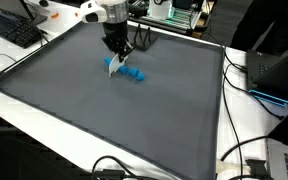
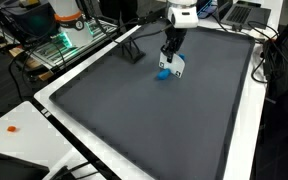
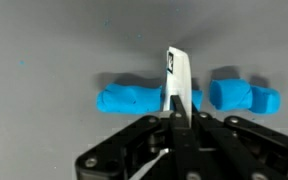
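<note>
Grey matting point(image 1: 104, 110) covers a white table point(image 1: 242, 140) in a cluttered lab, with a keyboard point(image 1: 14, 28) beyond the mat's left edge in an exterior view. On the mat's far half, the gripper point(image 1: 114, 50), jaws clamped tight on a thin white blade point(image 3: 177, 70), stands it upright across a lumpy blue roll point(image 3: 129, 98). Cables point(image 1: 249, 90) trail past the mat's right edge.
</note>
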Robot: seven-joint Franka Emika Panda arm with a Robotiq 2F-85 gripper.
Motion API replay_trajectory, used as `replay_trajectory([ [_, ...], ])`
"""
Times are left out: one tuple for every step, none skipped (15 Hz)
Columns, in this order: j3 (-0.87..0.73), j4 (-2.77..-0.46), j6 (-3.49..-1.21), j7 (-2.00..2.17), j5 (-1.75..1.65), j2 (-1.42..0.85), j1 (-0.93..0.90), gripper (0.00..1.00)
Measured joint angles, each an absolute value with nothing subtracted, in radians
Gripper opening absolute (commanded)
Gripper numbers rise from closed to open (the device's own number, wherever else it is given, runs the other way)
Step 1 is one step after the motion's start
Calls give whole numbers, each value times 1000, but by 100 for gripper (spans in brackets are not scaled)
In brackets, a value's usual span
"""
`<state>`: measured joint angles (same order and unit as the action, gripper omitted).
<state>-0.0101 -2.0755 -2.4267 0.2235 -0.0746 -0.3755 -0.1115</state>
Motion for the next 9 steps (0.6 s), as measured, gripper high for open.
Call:
replay_trajectory([
  [-9,-2075,-2426,222,-73,-375,-110,1],
  [-9,-2075,-2426,222,-73,-375,-110,1],
  [-9,-2075,-2426,222,-73,-375,-110,1],
  [-9,-2075,-2426,222,-73,-375,-110,1],
  [-9,-2075,-2425,222,-73,-375,-110,1],
  [-9,-2075,-2425,222,-73,-374,-110,1],
  [-9,-2074,-2425,222,-73,-373,-110,1],
  [-9,-2074,-2425,222,-73,-371,-110,1],
  [-9,-2073,-2425,222,-73,-368,-110,1],
])
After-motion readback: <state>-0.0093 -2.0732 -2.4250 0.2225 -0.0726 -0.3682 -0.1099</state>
